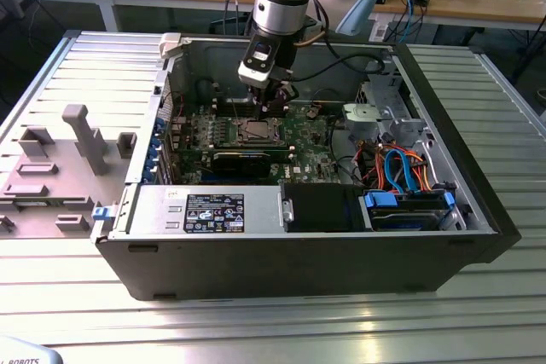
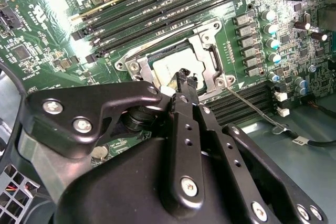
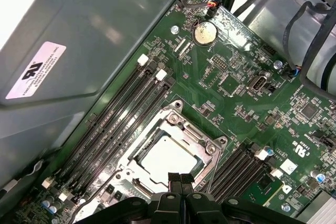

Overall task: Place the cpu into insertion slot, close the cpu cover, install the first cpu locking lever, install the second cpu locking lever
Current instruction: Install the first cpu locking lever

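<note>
The large dark-grey open metal computer case holds the green circuit board, and the small dark square insertion slot sits near the board's middle. The black two-fingered gripper hangs just above the slot's edge, fingertips pressed together with nothing seen between them. The thin silver metal cpu cover lies down over the slot, framing the silvery-grey square cpu seated inside. A thin wire lever slants away from the slot's corner.
</note>
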`<state>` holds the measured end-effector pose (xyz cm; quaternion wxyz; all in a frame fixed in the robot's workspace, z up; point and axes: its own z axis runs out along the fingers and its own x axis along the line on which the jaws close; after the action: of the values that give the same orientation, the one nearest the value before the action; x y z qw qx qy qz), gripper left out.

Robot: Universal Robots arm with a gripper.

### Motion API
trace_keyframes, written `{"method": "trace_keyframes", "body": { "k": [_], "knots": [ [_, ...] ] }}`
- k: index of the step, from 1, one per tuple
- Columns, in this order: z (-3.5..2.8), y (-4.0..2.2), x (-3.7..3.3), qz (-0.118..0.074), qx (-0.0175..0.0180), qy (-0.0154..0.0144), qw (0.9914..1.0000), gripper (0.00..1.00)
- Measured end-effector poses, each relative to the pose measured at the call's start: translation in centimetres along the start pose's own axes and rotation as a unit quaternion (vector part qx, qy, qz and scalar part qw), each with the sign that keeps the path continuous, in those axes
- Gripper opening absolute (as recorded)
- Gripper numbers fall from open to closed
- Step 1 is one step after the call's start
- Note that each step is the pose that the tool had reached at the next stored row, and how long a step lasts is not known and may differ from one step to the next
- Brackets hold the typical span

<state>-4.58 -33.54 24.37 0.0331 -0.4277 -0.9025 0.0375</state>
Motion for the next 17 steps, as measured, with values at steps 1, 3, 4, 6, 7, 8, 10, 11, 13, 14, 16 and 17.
{"method": "trace_keyframes", "body": {
  "k": [1,3,4,6,7,8,10,11,13,14,16,17],
  "knots": [
    [0.00,0.00,0.00,-0.001,0.0000,-0.0001,1.00000,0.11],
    [0.00,0.00,0.00,-0.002,0.0001,-0.0002,1.00000,0.11],
    [0.00,0.00,0.00,-0.003,0.0001,-0.0003,1.00000,0.11],
    [0.00,0.00,0.00,-0.005,0.0001,-0.0005,0.99999,0.11],
    [0.00,0.00,0.00,-0.006,0.0002,-0.0006,0.99998,0.11],
    [0.00,0.00,0.00,-0.007,0.0002,-0.0007,0.99998,0.11],
    [0.00,0.00,0.00,-0.008,0.0002,-0.0008,0.99996,0.11],
    [0.00,0.00,0.00,-0.010,0.0002,-0.0009,0.99995,0.11],
    [0.00,0.00,0.00,-0.011,0.0003,-0.0010,0.99994,0.11],
    [0.00,0.00,0.00,-0.012,0.0003,-0.0011,0.99993,0.11],
    [0.00,0.00,0.00,-0.013,0.0004,-0.0013,0.99991,0.11],
    [0.00,0.00,0.00,-0.014,0.0004,-0.0013,0.99991,0.11]
  ]
}}
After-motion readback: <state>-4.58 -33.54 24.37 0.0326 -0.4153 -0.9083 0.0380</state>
